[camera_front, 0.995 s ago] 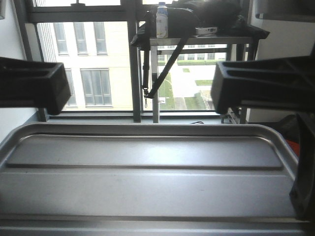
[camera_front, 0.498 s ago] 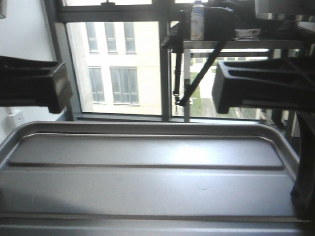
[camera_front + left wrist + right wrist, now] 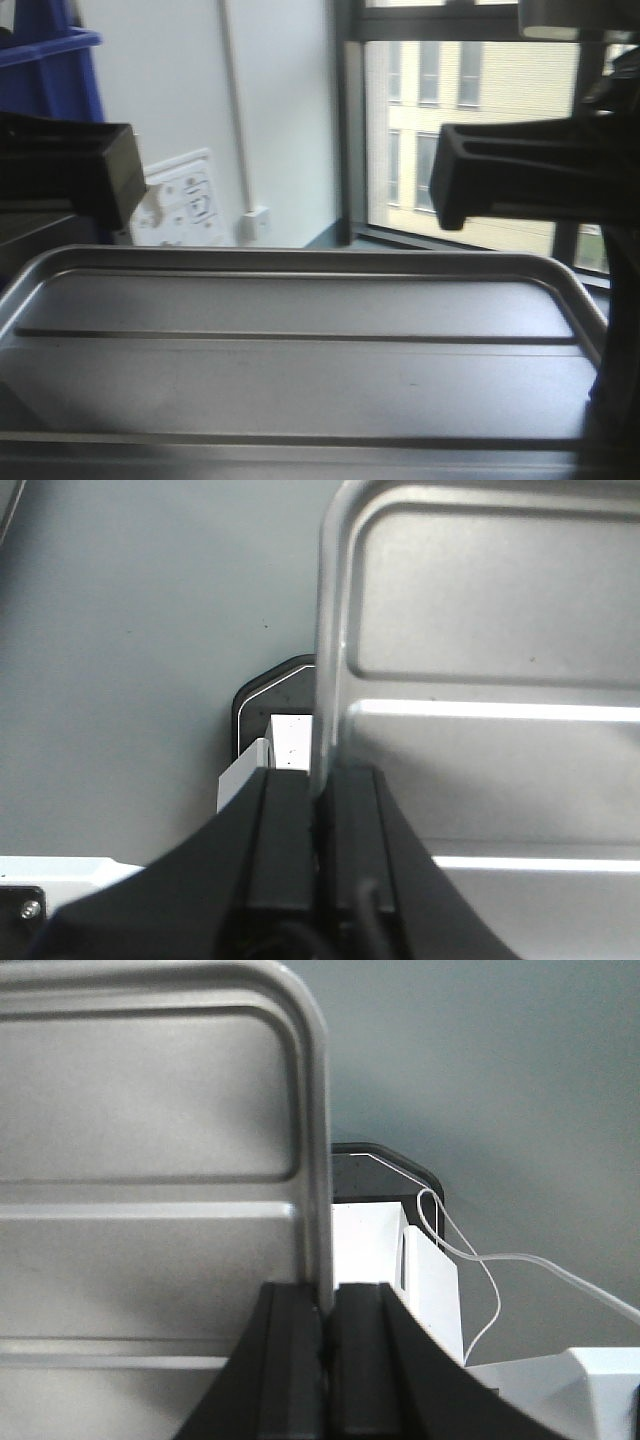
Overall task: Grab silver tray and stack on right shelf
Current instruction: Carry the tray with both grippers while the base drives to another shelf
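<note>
— Can you see the whole tray (image 3: 300, 385)?
— No. From the front, its near edge runs off the bottom, and its right corner goes behind a dark shape (image 3: 618, 370) I can't make out.
— And the grip?
— The rim vanishes between the left gripper's (image 3: 322, 778) fingers, and the same at the right gripper (image 3: 326, 1295).
— That sheet (image 3: 185, 205) on the wall?
— Too blurred to read. The blue bin (image 3: 45, 60) is cut off at the top-left corner.

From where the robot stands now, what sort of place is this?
Probably an indoor workroom or storage area, not a home: beyond the silver tray are a blue plastic bin at upper left, a wall socket panel, and a large window facing another building.
</note>
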You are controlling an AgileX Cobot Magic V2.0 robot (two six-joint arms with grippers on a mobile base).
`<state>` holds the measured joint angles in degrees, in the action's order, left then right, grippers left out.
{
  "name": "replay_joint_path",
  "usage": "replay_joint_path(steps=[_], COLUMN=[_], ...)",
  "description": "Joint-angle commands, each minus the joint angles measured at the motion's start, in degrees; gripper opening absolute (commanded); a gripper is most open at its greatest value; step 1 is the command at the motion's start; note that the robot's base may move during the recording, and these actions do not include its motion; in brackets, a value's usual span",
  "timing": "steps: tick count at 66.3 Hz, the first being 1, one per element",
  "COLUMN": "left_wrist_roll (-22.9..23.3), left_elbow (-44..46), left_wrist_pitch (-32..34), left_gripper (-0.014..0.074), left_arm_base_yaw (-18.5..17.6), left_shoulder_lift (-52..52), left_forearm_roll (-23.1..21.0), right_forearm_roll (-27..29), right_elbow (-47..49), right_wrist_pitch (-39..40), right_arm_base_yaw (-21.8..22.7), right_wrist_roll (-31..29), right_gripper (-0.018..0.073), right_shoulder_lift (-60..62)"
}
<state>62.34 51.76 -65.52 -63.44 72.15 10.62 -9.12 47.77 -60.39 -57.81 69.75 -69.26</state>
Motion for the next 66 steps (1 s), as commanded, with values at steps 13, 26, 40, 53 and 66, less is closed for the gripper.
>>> replay_joint_path(steps=[13, 26, 40, 53, 66], left_wrist_roll=[-0.16, -0.16, -0.16, -0.16, -0.16], left_elbow=[1.23, 1.23, 1.23, 1.23, 1.23], left_wrist_pitch=[-11.18, -11.18, -11.18, -11.18, -11.18], left_gripper=[-0.0099, -0.0099, -0.0099, -0.0099, -0.0099], left_arm_base_yaw=[-0.24, -0.24, -0.24, -0.24, -0.24], left_shoulder_lift=[-1.49, -1.49, -1.49, -1.49, -1.49], left_forearm_roll=[2.62, 2.62, 2.62, 2.62, 2.62], right_forearm_roll=[-3.11, -3.11, -3.11, -3.11, -3.11], right_elbow=[1.53, 1.53, 1.53, 1.53, 1.53], right_wrist_pitch=[-3.63, -3.74, -3.74, -3.74, -3.74], right_arm_base_yaw=[0.14, 0.14, 0.14, 0.14, 0.14], right_wrist_roll=[-0.1, -0.1, -0.1, -0.1, -0.1], right_gripper=[0.0059, 0.0059, 0.0059, 0.0059, 0.0059], right_shoulder_lift=[1.55, 1.55, 1.55, 1.55, 1.55])
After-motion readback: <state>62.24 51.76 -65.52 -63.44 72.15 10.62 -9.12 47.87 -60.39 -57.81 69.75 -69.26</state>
